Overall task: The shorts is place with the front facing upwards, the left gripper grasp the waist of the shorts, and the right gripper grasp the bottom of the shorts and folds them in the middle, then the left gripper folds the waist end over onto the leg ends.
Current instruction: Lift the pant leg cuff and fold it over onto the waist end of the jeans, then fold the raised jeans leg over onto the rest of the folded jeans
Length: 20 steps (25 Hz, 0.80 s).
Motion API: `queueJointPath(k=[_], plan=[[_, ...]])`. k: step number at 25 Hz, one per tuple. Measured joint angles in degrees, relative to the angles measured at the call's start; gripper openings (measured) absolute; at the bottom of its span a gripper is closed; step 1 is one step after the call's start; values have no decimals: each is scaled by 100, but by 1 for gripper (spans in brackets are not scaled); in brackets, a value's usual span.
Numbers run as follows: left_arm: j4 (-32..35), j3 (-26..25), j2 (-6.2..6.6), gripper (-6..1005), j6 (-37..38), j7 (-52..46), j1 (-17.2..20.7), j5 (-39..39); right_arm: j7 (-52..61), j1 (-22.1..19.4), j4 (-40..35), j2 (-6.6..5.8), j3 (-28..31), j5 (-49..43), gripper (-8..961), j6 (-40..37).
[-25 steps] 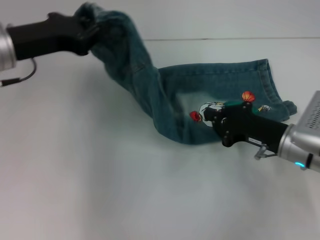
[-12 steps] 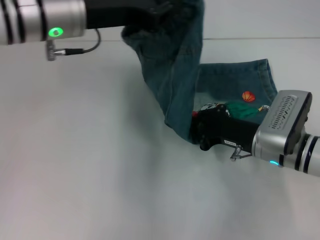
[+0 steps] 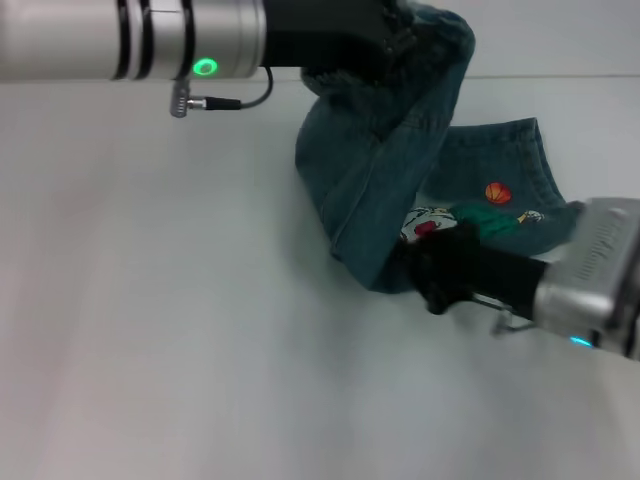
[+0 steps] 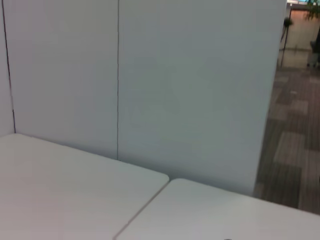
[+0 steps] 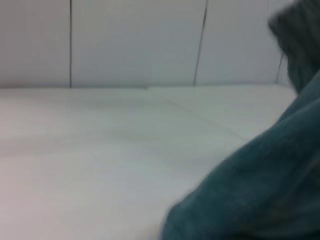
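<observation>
The blue-green denim shorts (image 3: 375,190) lie partly on the white table, with their cartoon (image 3: 430,222) facing up. My left gripper (image 3: 388,38) is high at the back, shut on the waist of the shorts (image 3: 440,30). It holds the waist in the air, so the cloth hangs down to a fold on the table. The leg ends (image 3: 540,160), the bottom of the shorts, lie flat at the right. My right gripper (image 3: 432,272) sits low on the cloth at the fold, just beside the cartoon. The right wrist view shows the denim (image 5: 260,190) close up.
The white table (image 3: 180,330) stretches to the left and front of the shorts. Pale wall panels (image 4: 190,90) stand behind the table, and a table seam (image 4: 145,210) shows in the left wrist view.
The left gripper has carried the waist from the far left to the right, to above the middle of the shorts. The right gripper has shifted slightly along the fold.
</observation>
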Motion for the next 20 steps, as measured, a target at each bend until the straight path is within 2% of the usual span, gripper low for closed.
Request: queueJointPath(k=[6, 10, 11, 15, 20], plan=[[-194, 352, -5, 99, -225, -26, -244, 107, 367, -1196, -1330, -51, -219, -50, 20, -1267], [-402, 605, -11, 103, -330, -32, -406, 121, 875, -1842, -2199, -62, -285, -90, 21, -1909], [-554, 822, -18, 104, -474, -32, -476, 130, 963, -1984, -2359, -69, -246, -88, 21, -2045], [-937, 1405, -46, 108, -960, -31, -634, 95, 1039, -2218, -2580, -123, -25, -72, 21, -2481], [-1363, 2333, -73, 114, -1760, -20, -863, -83, 1047, -2220, -2574, -132, 86, -85, 21, -2535]])
